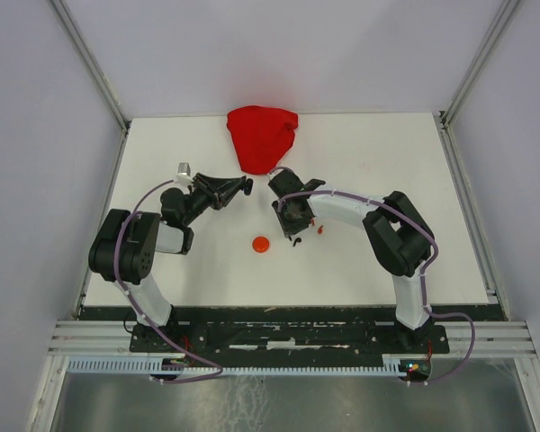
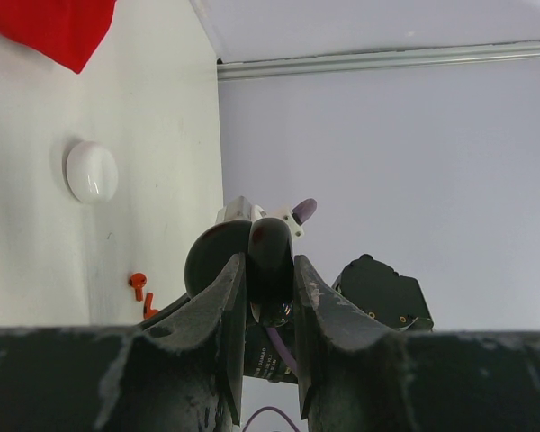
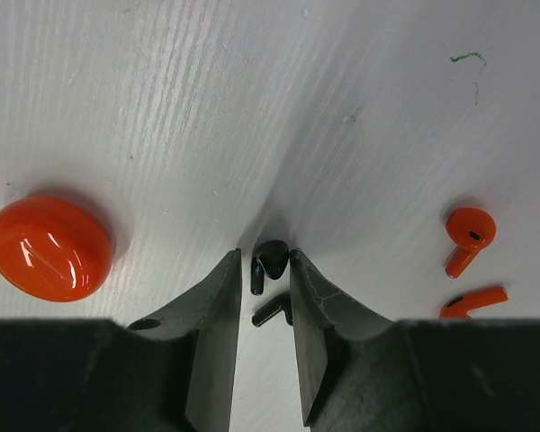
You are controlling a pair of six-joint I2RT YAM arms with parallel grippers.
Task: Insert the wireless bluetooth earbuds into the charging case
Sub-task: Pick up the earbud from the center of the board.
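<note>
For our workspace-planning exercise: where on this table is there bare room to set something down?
Bare: the far-right stretch between red cloth and table edge; the near strip between red case and arm bases. Crowded: the centre, where left fingers, right fingers, black earbuds and red earbuds cluster.

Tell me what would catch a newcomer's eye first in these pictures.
The big red cloth bunched at the table's far edge stands out most. Next comes the glossy red case on the white table, left of the right gripper, whose fingers flank a black earbud, with two red earbuds off to its right.
</note>
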